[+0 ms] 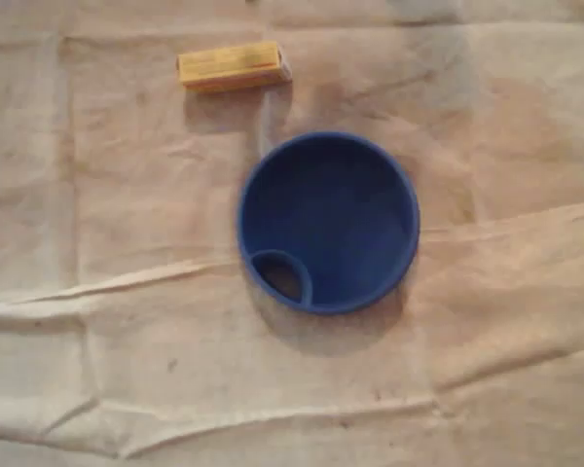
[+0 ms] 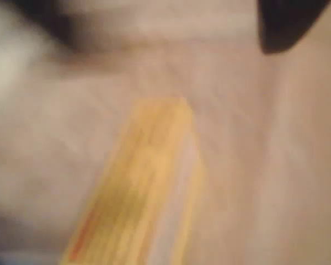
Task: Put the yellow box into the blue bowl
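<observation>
Yellow box (image 2: 149,187), wrist view: a long, narrow carton seen close and out of focus. It runs from 7 o'clock at the lower edge up toward the centre, with a paler side face along its right flank and a reddish mark near its lower end. Overhead view: the same yellow box (image 1: 234,66) lies flat on the cloth, its long axis nearly level and its pale end face turned toward 3 o'clock. It sits at 11 o'clock from the blue bowl (image 1: 341,204), near it but apart and outside its rim. The bowl is round, upright and holds nothing; a small loop-shaped tab (image 1: 280,275) sits on its rim at 7 o'clock. Beige cloth (image 1: 97,292), creased in long folds, underlies both. Gripper (image 2: 287,25): a dark blurred part at 1 o'clock in the wrist view, clear of the box; whether the jaws are apart or together cannot be told.
</observation>
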